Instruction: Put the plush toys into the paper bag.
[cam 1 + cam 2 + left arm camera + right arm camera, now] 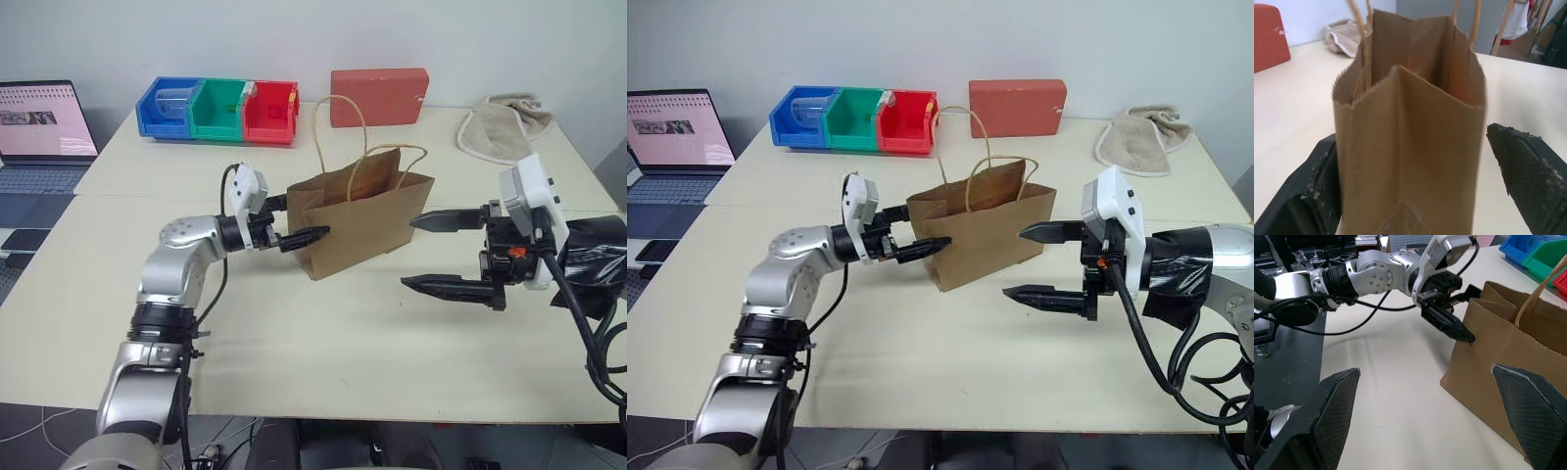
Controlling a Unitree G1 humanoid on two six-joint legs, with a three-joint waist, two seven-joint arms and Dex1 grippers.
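Paper bag (362,223) upright mid-table, mouth open, a trace of orange and green visible inside. Left gripper (299,235) spread wide, straddling the bag's narrow end. Right gripper (446,253) wide open, empty, beside the opposite end over bare tabletop.

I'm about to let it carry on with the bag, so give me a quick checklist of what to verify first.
1. Paper bag upright on the table: ok.
2. Left hand open, its fingers straddling the bag's narrow end: ok.
3. Right hand open, apart from the bag: ok.
4. Both hands free of load: ok.
5. Plush toys inside the bag: cannot tell; the left wrist view shows only a hint of orange and green inside.
6. Bag mouth open: ok.
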